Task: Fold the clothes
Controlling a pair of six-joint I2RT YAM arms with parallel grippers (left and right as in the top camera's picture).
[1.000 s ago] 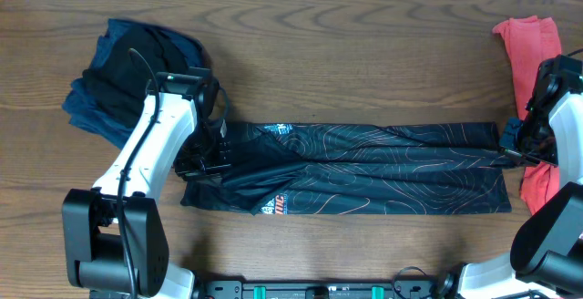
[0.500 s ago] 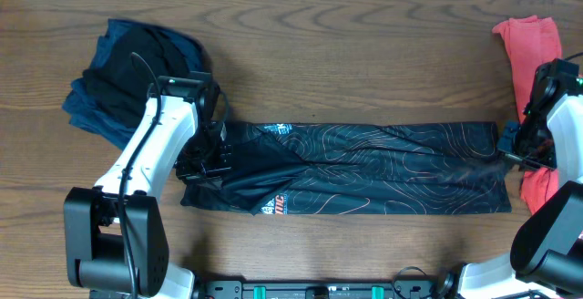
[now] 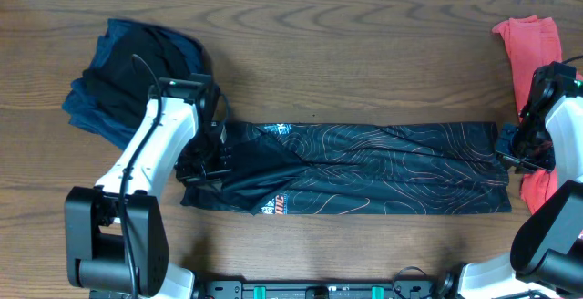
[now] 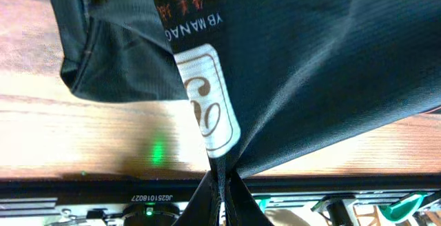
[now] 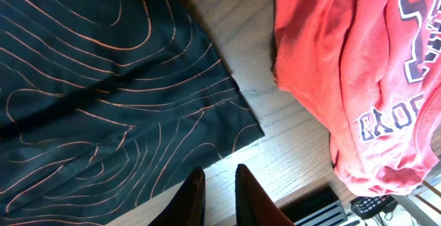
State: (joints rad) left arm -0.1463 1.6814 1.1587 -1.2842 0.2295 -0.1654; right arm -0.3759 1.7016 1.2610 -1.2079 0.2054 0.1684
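While spread as a long folded band across the middle of the counter (image 3: 364, 53), sits pinched at its left end, namely the jersey (image 3: 383, 167), with the left pincer (image 3: 208, 164) clamped shut on a bunched fold right beside a white label (image 4: 207, 102). Hovers just past the jersey's right edge with fingers (image 5: 189, 198) a narrow slit apart and nothing between them, as for the right pincer (image 3: 508, 158), over bare wood beside the red shirt (image 5: 344, 81). Lies heaped at the counter's far left: dark garments (image 3: 137, 76).
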